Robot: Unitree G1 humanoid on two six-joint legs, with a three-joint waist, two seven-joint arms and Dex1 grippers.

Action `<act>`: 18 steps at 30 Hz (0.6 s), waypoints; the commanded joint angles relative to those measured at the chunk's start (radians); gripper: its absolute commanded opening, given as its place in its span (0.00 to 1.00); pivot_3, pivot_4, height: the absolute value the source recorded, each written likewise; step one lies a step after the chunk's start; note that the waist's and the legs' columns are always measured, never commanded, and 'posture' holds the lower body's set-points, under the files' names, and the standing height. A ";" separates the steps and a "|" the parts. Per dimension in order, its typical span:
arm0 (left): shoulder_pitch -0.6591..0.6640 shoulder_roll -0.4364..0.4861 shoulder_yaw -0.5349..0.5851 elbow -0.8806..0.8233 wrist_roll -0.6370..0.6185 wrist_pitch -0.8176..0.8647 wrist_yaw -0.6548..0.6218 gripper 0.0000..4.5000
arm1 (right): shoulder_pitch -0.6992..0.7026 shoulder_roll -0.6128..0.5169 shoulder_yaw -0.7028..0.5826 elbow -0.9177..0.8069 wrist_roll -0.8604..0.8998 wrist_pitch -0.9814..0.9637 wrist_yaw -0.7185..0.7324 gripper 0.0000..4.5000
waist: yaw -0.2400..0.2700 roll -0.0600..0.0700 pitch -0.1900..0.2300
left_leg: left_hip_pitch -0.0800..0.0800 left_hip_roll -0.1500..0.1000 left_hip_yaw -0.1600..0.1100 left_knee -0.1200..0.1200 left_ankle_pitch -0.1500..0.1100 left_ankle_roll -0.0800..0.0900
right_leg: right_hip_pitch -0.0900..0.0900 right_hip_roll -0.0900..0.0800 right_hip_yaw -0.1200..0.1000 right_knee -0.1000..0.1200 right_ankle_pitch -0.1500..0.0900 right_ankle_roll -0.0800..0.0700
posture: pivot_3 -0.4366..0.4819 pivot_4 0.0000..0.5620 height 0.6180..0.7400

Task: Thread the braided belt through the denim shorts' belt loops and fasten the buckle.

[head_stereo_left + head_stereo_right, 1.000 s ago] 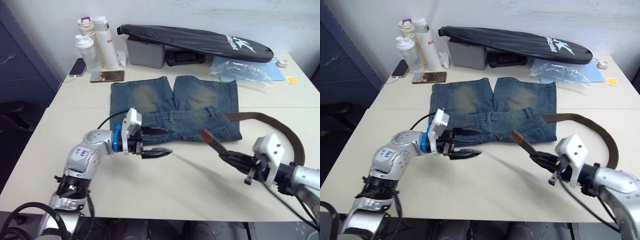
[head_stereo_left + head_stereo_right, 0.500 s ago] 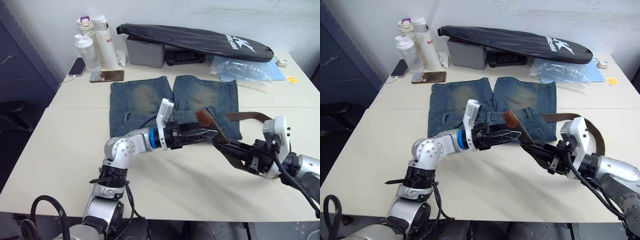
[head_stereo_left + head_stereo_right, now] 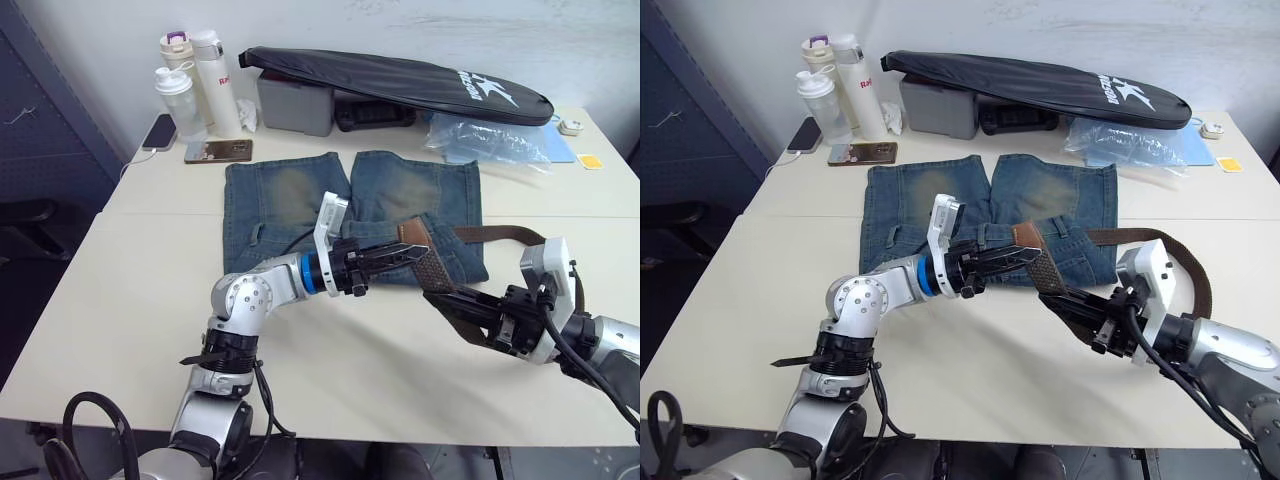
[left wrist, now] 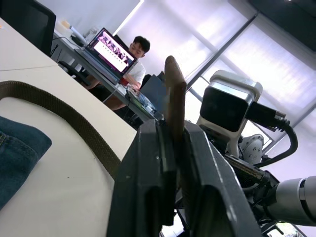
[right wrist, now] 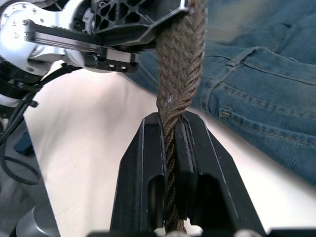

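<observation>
Left eye view: the denim shorts lie flat at centre frame on the table. Just below their waistband, the left gripper is clamped on the tapered tip of the braided belt; the right gripper, lower right, pinches the same belt a little further along. The belt loops away toward the right edge. Upper left stand capped bottles, contents not discernible.

Left wrist view: the fingers are closed on the belt tip.

Right wrist view: the fingers squeeze the braid, shorts beyond.
</observation>
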 commanded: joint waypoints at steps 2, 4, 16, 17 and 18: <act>-0.035 -0.040 0.019 0.018 0.013 -0.067 0.046 0.00 | -0.010 0.004 -0.049 0.003 -0.027 -0.034 -0.073 0.09 | 0.000 0.000 0.000 | 0.000 0.000 0.000 0.000 0.000 0.000 | 0.000 0.000 0.000 -0.001 0.000 0.000 | 0.48 0.27 1.00; -0.059 -0.064 0.031 0.044 0.017 -0.091 0.076 0.00 | -0.018 -0.011 -0.087 0.027 -0.044 -0.050 -0.075 0.26 | 0.001 0.000 0.000 | 0.000 0.000 0.000 0.000 0.000 0.000 | 0.000 0.000 0.000 -0.001 0.000 0.000 | 0.48 0.27 1.00; -0.213 -0.250 0.107 0.179 -0.041 -0.130 0.308 0.00 | 0.043 0.047 -0.261 -0.076 0.554 -0.151 -0.338 0.99 | 0.013 -0.001 0.000 | -0.001 0.001 0.000 -0.001 0.000 0.000 | 0.000 0.001 -0.001 -0.002 0.000 0.000 | 0.48 0.27 1.00; -0.226 -0.256 0.112 0.193 -0.046 -0.136 0.321 0.00 | 0.056 0.077 -0.209 -0.107 0.578 -0.176 -0.378 0.99 | 0.012 -0.001 0.000 | -0.001 0.001 0.000 -0.001 0.000 0.000 | 0.000 0.002 -0.001 -0.003 0.000 0.000 | 0.48 0.27 1.00; -0.239 -0.260 0.115 0.205 -0.049 -0.141 0.330 0.00 | 0.072 0.117 -0.146 -0.132 0.603 -0.200 -0.416 0.99 | 0.012 -0.001 0.000 | -0.001 0.002 0.000 0.000 0.000 0.000 | 0.000 0.002 -0.001 -0.003 0.000 0.000 | 0.48 0.27 1.00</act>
